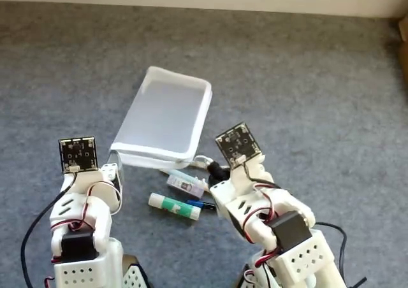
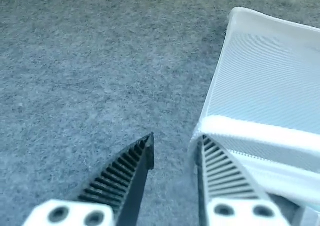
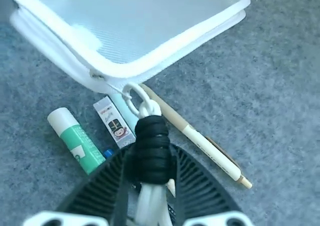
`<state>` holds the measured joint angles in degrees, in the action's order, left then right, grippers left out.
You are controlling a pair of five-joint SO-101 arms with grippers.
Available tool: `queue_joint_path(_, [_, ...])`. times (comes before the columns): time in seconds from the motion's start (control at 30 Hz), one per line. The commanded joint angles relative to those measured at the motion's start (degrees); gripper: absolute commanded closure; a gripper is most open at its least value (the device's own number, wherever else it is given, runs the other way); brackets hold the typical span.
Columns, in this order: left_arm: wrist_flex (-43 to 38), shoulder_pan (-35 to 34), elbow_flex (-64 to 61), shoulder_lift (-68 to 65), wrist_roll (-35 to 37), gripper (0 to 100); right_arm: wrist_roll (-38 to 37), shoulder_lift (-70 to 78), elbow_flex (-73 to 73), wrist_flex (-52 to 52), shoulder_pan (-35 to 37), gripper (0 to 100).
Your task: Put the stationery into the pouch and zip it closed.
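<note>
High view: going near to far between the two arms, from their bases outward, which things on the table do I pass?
Glue stick → small white labelled block → pouch.

- translucent white mesh zip pouch (image 2: 260, 86): one side cut off by the left wrist view's edge;
- black-wrapped white zip pull (image 3: 150, 136): tail end hidden between the fingers of the right gripper (image 3: 150, 151);
- small blue object (image 3: 107, 152): mostly covered by the fingers of the right gripper; too little shows to tell what it is
</note>
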<state>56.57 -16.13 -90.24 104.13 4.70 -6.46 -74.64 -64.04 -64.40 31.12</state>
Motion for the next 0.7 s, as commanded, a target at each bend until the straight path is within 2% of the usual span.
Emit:
queue_joint_path(0.0, [-1.14, 0.48, 1.63, 0.57, 0.62, 78, -1.67, -1.36, 4.97, -1.89, 2.42, 99.4])
queue_joint_path(0.1, [-1.41, 2.15, -0.13, 0.57, 0.62, 68, -2.46, -1.36, 6.11, -3.82, 2.77, 99.4])
queue_joint_path(0.17, [-1.41, 2.86, -0.66, 0.57, 0.62, 65, -2.46, -1.36, 7.16, -4.79, 2.77, 99.4])
queue_joint_path(0.43, [-2.99, 7.25, -2.59, 0.48, 0.18, 66, -2.90, -1.36, 12.18, -10.15, 2.95, 99.4])
queue_joint_path(0.67, [-8.97, 9.71, -6.64, 0.48, -1.93, 66, -5.71, -1.36, 12.44, -13.05, 9.71, 99.3])
